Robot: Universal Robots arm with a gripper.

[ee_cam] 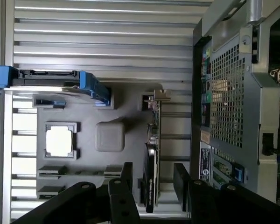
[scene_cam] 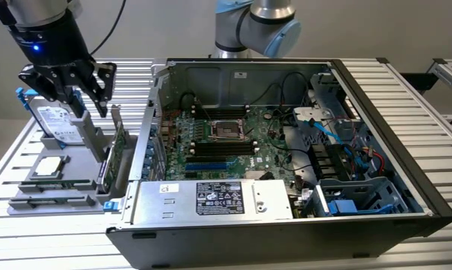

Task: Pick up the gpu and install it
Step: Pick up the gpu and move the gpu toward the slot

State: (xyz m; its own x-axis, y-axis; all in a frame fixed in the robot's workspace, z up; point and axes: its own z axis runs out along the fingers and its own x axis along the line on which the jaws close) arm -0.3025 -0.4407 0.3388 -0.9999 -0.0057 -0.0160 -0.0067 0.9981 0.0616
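The gpu [scene_cam: 120,147] stands on edge in a slot of the grey fixture tray [scene_cam: 90,169], beside the open computer case [scene_cam: 406,169]. From the wrist camera it appears edge-on as a thin green board with a black cooler [ee_cam: 150,158] and a silver bracket end [ee_cam: 161,95]. My gripper [scene_cam: 90,108] hangs above the tray, open, with nothing held. In the wrist view its two black fingers [ee_cam: 127,175] stand on either side of the card's line, and the gripper [ee_cam: 153,179] is over the cooler end. Inside the case, the motherboard [scene_cam: 226,143] lies exposed with blue slots [scene_cam: 207,166].
The tray also holds a silver hard drive with blue rails [scene_cam: 57,126] [ee_cam: 51,80], a processor [scene_cam: 47,167] [ee_cam: 59,141] and memory sticks [scene_cam: 53,198]. The case's perforated rear wall [ee_cam: 228,93] rises right next to the card. Cables and a drive cage [scene_cam: 353,197] fill the case's right side.
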